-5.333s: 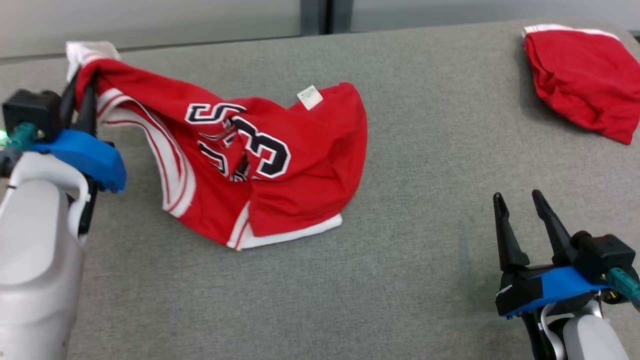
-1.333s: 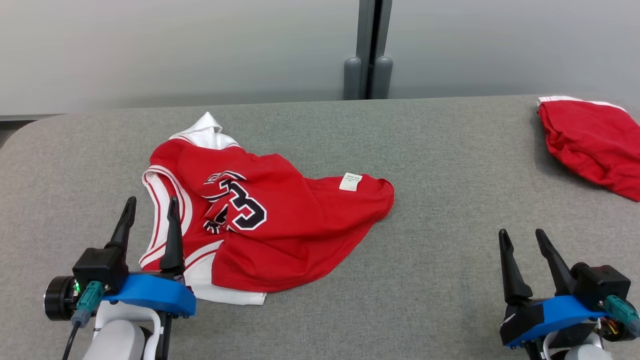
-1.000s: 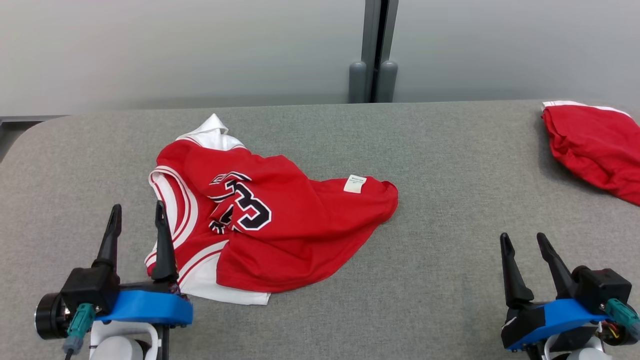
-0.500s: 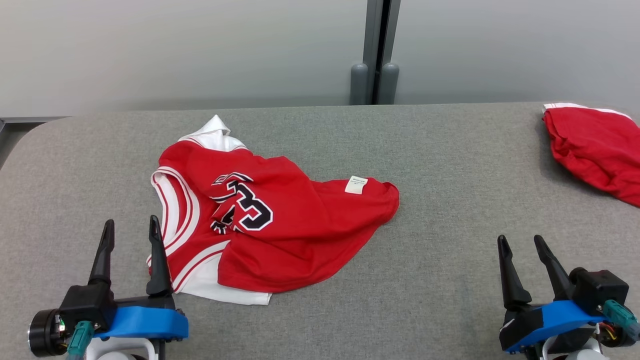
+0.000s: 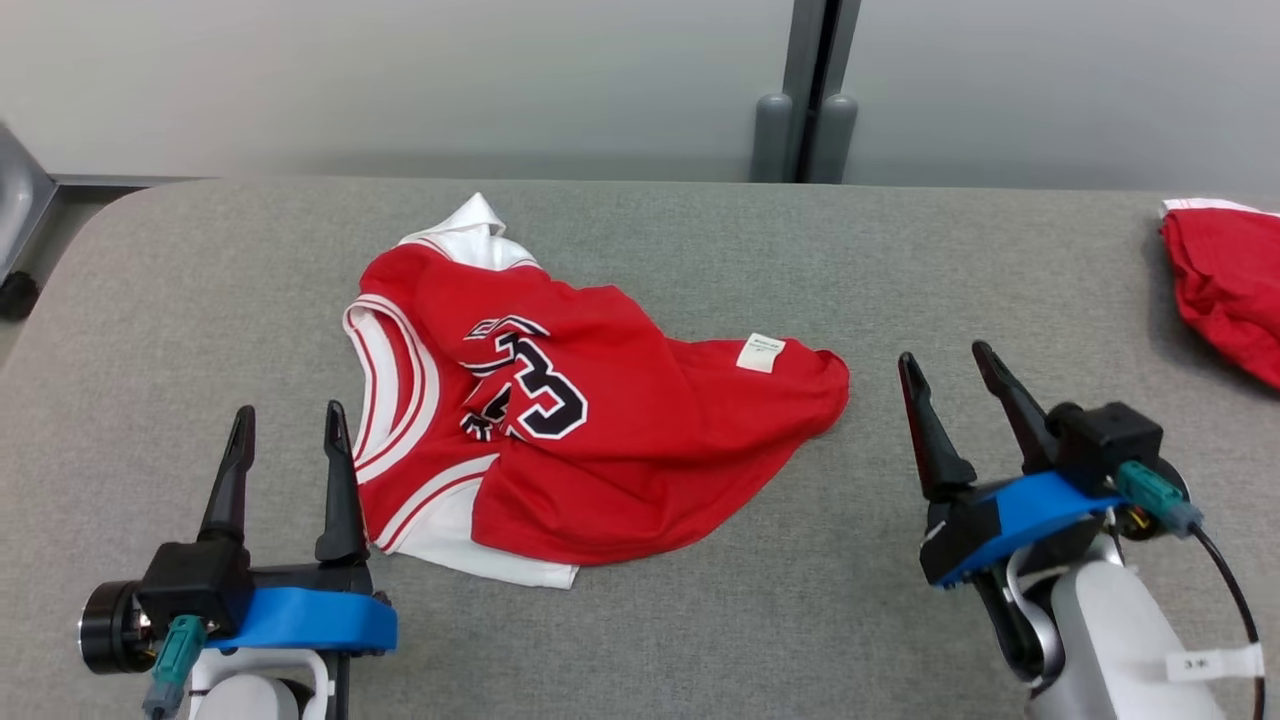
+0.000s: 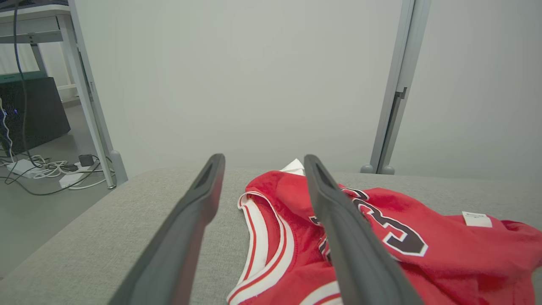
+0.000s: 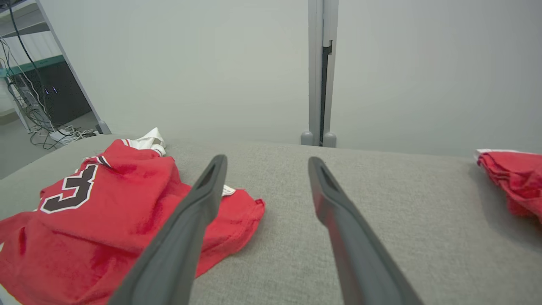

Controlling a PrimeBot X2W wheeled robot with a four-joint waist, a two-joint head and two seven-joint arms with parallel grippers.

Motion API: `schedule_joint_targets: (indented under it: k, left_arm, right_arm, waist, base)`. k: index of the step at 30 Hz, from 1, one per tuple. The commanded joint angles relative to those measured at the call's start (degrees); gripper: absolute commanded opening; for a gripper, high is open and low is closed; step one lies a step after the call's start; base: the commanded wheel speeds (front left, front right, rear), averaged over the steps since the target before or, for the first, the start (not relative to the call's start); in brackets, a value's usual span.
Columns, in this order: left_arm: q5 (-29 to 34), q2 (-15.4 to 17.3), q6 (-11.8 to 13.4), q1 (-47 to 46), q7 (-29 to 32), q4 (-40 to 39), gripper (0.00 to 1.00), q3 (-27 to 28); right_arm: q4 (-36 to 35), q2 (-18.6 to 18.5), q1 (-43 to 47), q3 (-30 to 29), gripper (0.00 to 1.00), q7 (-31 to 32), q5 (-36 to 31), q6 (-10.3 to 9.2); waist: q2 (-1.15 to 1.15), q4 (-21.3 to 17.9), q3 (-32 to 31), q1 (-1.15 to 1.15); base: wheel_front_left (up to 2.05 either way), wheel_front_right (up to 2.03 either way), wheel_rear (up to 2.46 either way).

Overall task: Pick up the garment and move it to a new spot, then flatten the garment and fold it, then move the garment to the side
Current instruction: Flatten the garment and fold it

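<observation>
The garment [image 5: 590, 430] is a red jersey with white trim and a black number, lying crumpled on the grey table [image 5: 700, 640], left of centre. My left gripper [image 5: 288, 412] stands open just beside the jersey's near-left edge, holding nothing. My right gripper [image 5: 945, 352] is open to the right of the jersey's right tip, also holding nothing. In the left wrist view the garment [image 6: 402, 245] lies under and beyond the right finger. In the right wrist view the garment [image 7: 106, 212] sits to the left of the fingers.
A second red cloth [image 5: 1225, 290] lies at the table's far right edge, also seen as a red cloth [image 7: 514, 180] in the right wrist view. A pale wall with a grey post [image 5: 805, 110] runs behind the table. Cables and a table leg [image 6: 91, 110] stand off the left end.
The head camera has shifted, so the whole scene sits further right. My right gripper has come forward and left toward the jersey's right tip. The jersey lies as before.
</observation>
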Motion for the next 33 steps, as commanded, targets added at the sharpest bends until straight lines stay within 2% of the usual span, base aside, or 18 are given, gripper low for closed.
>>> schedule_joint_targets:
  k: [1, 5, 12, 17, 27, 28, 30, 33]
  left_arm:
    - [0.36, -0.21, -0.22, -1.21, -0.26, -0.03, 1.00, 0.10]
    - [0.76, -1.15, -0.85, -2.42, -0.26, 0.16, 1.00, -0.35]
    - [0.74, -1.95, -1.15, -3.59, -0.26, 0.23, 1.00, -0.85]
    - [0.70, -2.24, -1.28, -4.01, -0.27, 0.13, 1.00, -0.94]
    - [0.26, -2.37, -1.28, -5.73, -0.27, 0.53, 1.00, -2.51]
    - [0.12, -2.38, -1.18, -5.76, -0.27, 0.59, 1.00, -2.69]
    - [0.04, -2.38, -1.03, -5.91, -0.27, 0.64, 1.00, -2.81]
    - [-0.04, -2.38, -0.79, -5.79, -0.27, 0.89, 1.00, -2.89]
  right_arm:
    - [1.28, -0.34, -2.23, 0.57, 1.00, 0.45, -0.22, 0.03]
    - [7.31, -1.21, -8.46, 1.60, 1.00, 0.56, -0.07, 0.02]
    - [17.40, -2.39, -11.66, 0.24, 1.00, -0.52, -0.33, 0.03]
    - [23.01, -2.10, -12.32, -0.36, 1.00, -2.05, 1.23, 0.02]
    - [29.93, -1.44, -15.62, 1.11, 1.00, -4.12, 3.66, 0.03]
    - [30.16, -1.27, -15.95, 1.51, 0.44, -4.54, 4.51, 0.03]
    - [30.48, -1.19, -16.36, 2.36, 0.00, -5.24, 5.58, 0.02]
    - [30.24, -1.10, -16.41, 3.31, 0.00, -6.05, 6.21, 0.02]
  waist:
    - [0.00, 1.27, 1.06, 0.00]
    - [0.00, 3.93, 2.98, 0.00]
    - [0.00, 6.88, 4.99, 0.00]
    - [0.00, 7.66, 5.97, 0.00]
    - [0.00, 8.94, 7.64, 0.00]
    - [0.00, 9.00, 7.70, 0.00]
    - [0.00, 8.96, 7.71, 0.00]
    - [0.00, 8.79, 7.41, 0.00]
  base:
    - [0.00, 0.00, 0.00]
    - [0.00, 0.00, 0.00]
    - [0.00, 0.00, 0.00]
    - [0.00, 0.00, 0.00]
    - [0.00, 0.00, 0.00]
    - [0.00, 0.00, 0.00]
    - [0.00, 0.00, 0.00]
    - [0.00, 0.00, 0.00]
